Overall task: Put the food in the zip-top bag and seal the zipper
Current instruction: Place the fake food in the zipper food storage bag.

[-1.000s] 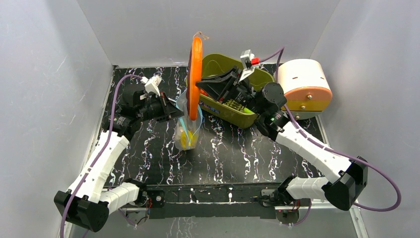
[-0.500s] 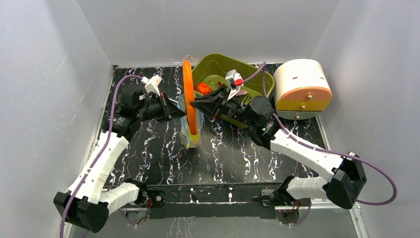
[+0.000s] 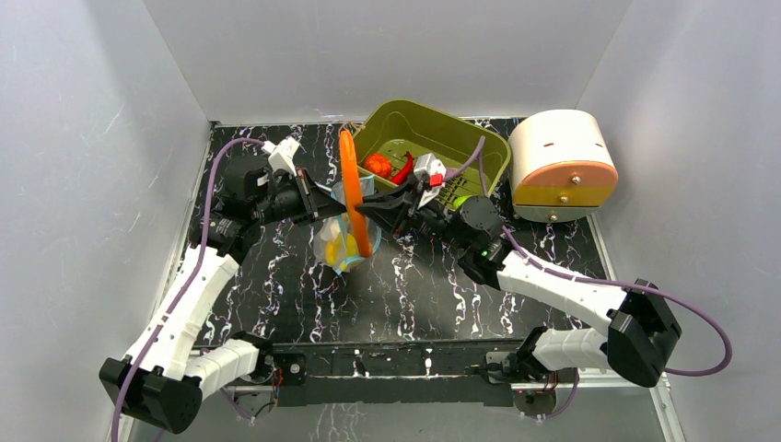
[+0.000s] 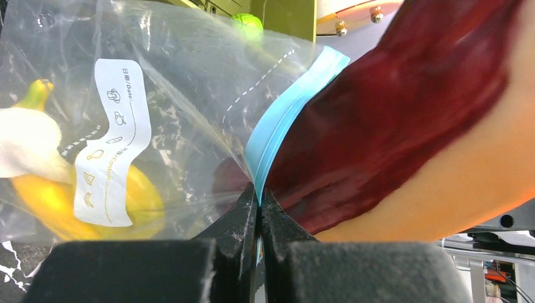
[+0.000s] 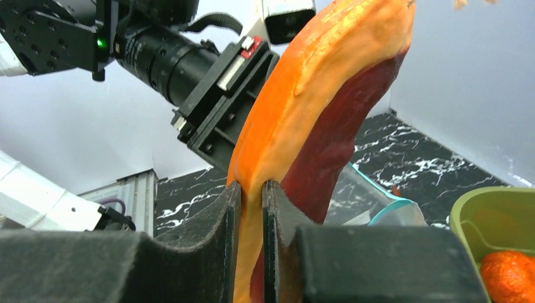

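Observation:
The clear zip-top bag [image 3: 337,249] hangs left of centre with a yellow banana [image 4: 44,189] inside. My left gripper [image 3: 328,208] is shut on its teal zipper [image 4: 287,120], jaws pinched on the strip's edge [image 4: 259,196]. The long orange hot dog stands nearly upright, its lower end down in the bag's mouth. My right gripper [image 3: 370,210] is shut on the hot dog at its lower part, fingers [image 5: 277,214] on both sides. A red-orange tomato [image 3: 376,165], a red chili [image 3: 403,167] and a green fruit [image 3: 458,199] lie in the tub.
The olive-green tub [image 3: 483,147] sits at the back, just behind my right wrist. A white and orange cylinder [image 3: 564,166] stands at the back right. White walls close in the black marbled table [image 3: 433,285] on three sides.
My right arm has brought the hot dog down into the bag's mouth. The left gripper keeps hold of the zipper; the bag has shifted slightly.

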`<state>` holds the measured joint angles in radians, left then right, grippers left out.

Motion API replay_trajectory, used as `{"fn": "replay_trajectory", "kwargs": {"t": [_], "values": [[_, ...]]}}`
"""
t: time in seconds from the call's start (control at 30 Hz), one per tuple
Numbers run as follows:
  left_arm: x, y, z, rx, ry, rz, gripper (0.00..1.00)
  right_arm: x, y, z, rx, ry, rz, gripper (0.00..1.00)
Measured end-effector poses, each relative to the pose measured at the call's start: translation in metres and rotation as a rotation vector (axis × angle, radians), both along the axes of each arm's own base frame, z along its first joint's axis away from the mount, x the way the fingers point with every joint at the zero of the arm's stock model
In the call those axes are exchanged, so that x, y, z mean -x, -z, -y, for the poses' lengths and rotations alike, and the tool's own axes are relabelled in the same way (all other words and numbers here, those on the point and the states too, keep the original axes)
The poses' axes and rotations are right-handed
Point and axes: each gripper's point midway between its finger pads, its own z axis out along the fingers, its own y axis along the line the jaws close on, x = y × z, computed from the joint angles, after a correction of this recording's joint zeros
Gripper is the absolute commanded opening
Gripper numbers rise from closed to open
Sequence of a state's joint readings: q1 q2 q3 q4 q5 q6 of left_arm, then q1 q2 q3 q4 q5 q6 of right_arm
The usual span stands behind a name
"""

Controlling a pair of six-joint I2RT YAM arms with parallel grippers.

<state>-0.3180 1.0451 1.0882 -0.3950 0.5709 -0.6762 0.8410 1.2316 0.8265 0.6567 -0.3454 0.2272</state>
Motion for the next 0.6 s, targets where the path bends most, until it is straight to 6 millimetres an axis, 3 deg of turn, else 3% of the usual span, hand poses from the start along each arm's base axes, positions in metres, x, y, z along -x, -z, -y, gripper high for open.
{"fn": "replay_trajectory", "kwargs": {"t": [0.4,0.6], "values": [[0.009,0.001,0.0,0.019,0.006,-0.015,0.0,-0.003,-0.034,0.005,-0.094,0.046,0.161,0.0],[0.011,-0.004,0.001,0.043,0.005,-0.022,0.0,-0.003,-0.029,-0.001,-0.065,0.047,0.3,0.0]]}}
